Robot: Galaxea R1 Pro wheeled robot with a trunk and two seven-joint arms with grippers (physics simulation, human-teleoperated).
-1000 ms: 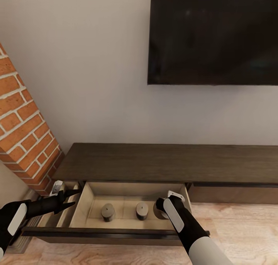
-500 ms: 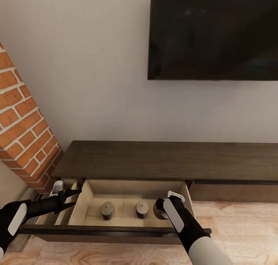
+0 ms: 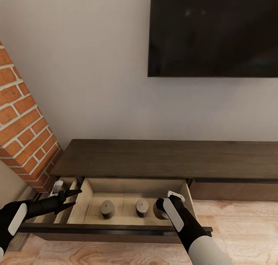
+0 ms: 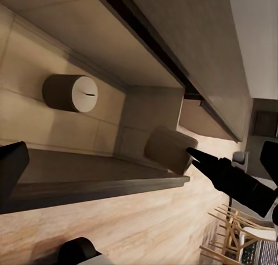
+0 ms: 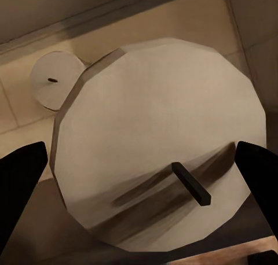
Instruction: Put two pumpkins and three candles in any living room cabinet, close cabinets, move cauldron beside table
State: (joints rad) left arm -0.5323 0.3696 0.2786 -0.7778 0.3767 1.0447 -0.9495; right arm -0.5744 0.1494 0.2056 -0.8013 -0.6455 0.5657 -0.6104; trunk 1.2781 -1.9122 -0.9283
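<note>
Three candles were in the open drawer (image 3: 88, 197) of the cabinet (image 3: 162, 159). Two of them stood upright on the pale drawer floor: one candle (image 3: 107, 210) near the middle and a 2nd candle (image 3: 141, 208) just beside it toward the right. The 3rd candle (image 3: 159, 211) was at the right end of the drawer, partly hidden behind the right gripper (image 3: 166, 207) in the head view.

In the right wrist view this 3rd candle (image 5: 159, 155) showed its flat round top w/ a short dark wick, and it sat between the two dark fingertips (image 5: 20, 172), which were spread wide at both sides. Whether the pads touched the wax, I cannot tell. Another candle (image 5: 55, 80) was visible behind it.

The left gripper (image 3: 71, 198) hovered over the left edge of the drawer, its jaws parted and holding nothing. The left wrist view showed one candle (image 4: 70, 93) on the drawer floor and the candle (image 4: 168, 149) at the right gripper's tips.

Above the cabinet hung a dark TV (image 3: 213, 31) on the pale wall; a brick column (image 3: 23, 122) stood at the left, approx. touching the cabinet's end. The floor (image 3: 239, 226) was light wood.
</note>
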